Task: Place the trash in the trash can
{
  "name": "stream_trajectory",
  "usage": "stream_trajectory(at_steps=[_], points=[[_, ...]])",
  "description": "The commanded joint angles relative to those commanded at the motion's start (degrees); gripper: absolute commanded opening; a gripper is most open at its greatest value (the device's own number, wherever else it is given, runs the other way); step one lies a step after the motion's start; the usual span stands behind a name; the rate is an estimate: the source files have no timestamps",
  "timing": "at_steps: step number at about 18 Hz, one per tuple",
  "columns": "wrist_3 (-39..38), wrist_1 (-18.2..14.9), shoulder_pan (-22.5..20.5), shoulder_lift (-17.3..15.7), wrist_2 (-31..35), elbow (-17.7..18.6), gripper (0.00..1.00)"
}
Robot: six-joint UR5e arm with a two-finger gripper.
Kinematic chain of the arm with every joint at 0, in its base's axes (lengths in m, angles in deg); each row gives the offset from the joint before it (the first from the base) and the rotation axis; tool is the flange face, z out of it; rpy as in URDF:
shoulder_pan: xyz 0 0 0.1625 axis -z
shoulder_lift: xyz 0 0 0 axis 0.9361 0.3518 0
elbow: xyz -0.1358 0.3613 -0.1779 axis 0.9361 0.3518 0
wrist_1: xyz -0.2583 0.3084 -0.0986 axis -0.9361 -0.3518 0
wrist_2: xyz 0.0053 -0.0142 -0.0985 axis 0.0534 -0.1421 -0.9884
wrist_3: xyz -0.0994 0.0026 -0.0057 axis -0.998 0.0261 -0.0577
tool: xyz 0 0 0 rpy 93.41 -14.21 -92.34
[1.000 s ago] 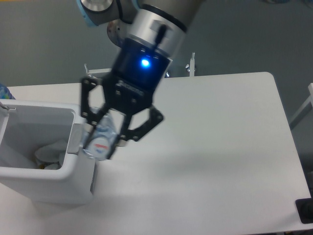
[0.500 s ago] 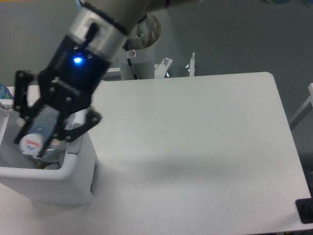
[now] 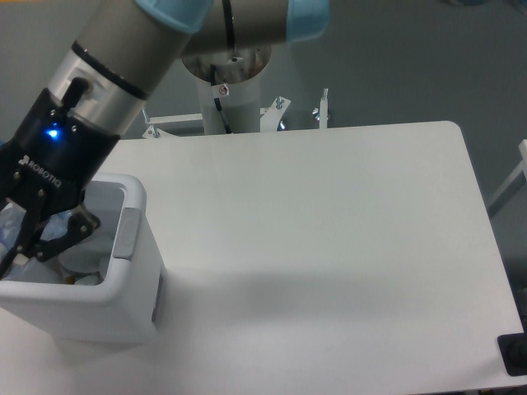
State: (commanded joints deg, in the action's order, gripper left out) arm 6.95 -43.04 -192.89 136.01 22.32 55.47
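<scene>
One fixed camera looks down on the white bench [image 3: 329,247], and one arm reaches in from the top left; its gripper [image 3: 29,243] hangs over the open mouth of the trash can [image 3: 107,304], which stands at the bench's left edge; the black fingers [image 3: 72,230] are well above the thick rim, and only look to be inside the can's opening; the grey tab [image 3: 126,234] sits on the can's right wall, just beside them in the view; a blue light glows on the gripper body above. A pale, bluish, translucent shape shows at the frame's left edge between the fingers, most likely the bottle [image 3: 10,226], though the frame edge and the gripper cut off most of it; its long axis cannot be read from here; whether the jaws are clamped on it or have let go, I cannot tell. What counts for the coming move is that the bottle only looks to be inside the rim's outline from above, so whether a release would drop it in is unclear; light-coloured items already rest at the bottom of the can; the wrapper cannot be picked out among them with any certainty; nothing of the trash shows on the rest of the bench.
</scene>
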Motion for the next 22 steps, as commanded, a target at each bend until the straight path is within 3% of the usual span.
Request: stream_trajectory(at_steps=[3, 4, 7, 10, 18, 22], points=[[1.05, 0.09, 0.00, -0.96, 0.26, 2.10, 0.92], [1.66, 0.09, 0.00, -1.84, 0.26, 3.24, 1.00], [1.93, 0.00, 0.00, -3.77, 0.35, 5.88, 1.00], [1.50, -0.17, -1.40, -4.22, 0.44, 6.24, 1.00], [2.11, -0.26, -13.87, -4.31, 6.15, 7.11, 1.00], [7.80, -0.35, -19.67, -4.48, 6.15, 12.55, 1.00]])
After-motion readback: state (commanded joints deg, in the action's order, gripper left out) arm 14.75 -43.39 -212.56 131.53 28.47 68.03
